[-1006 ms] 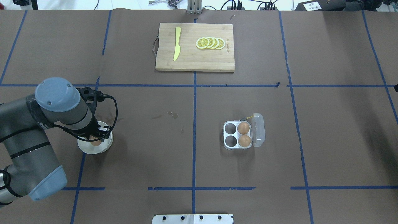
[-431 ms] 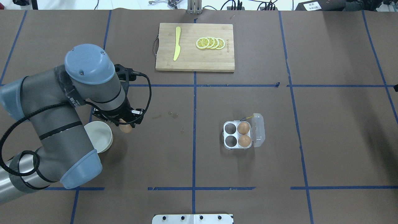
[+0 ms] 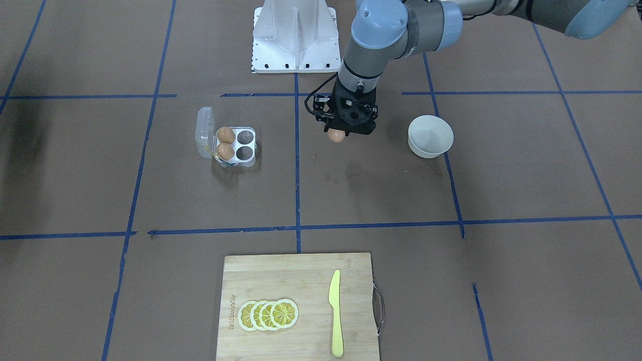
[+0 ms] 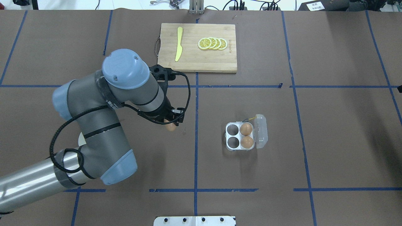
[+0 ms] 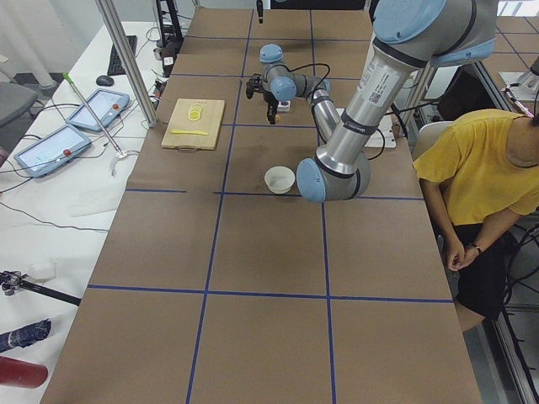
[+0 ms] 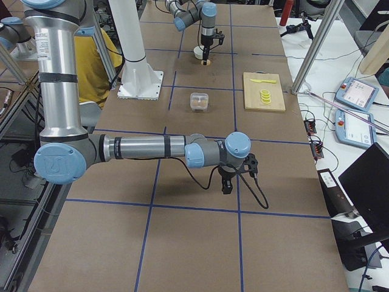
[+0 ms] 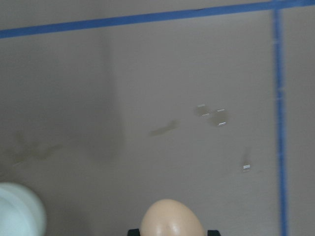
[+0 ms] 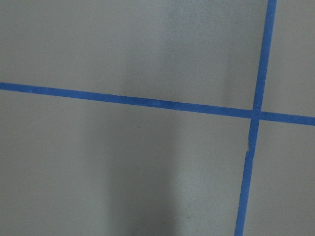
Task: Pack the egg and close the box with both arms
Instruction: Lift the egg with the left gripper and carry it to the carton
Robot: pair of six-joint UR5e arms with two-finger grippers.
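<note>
I read the left fingers (image 3: pixel 349 130) clenched on the small orange-brown egg (image 3: pixel 336 136), held above the brown-paper counter (image 4: pixel 207 157). Overhead, the square clear-plastic four-cup box (image 4: pixel 239 135) sits at its 3 o'clock, well apart, open counter between. Its lid lies open at 3, with two free cups at 9. Right fingers (image 6: pixel 225 186): cannot tell whether open or closed; empty.

A short brand line is burnt into the rectangular pale wooden cutting board (image 4: pixel 194 61) beside the yellow lemon slices (image 4: pixel 213 43), upper middle of the overhead view, but it is too small to read. A white paper label (image 4: pixel 315 5) at the top right edge carries dark characters, which are equally illegible. No other text can be read.
</note>
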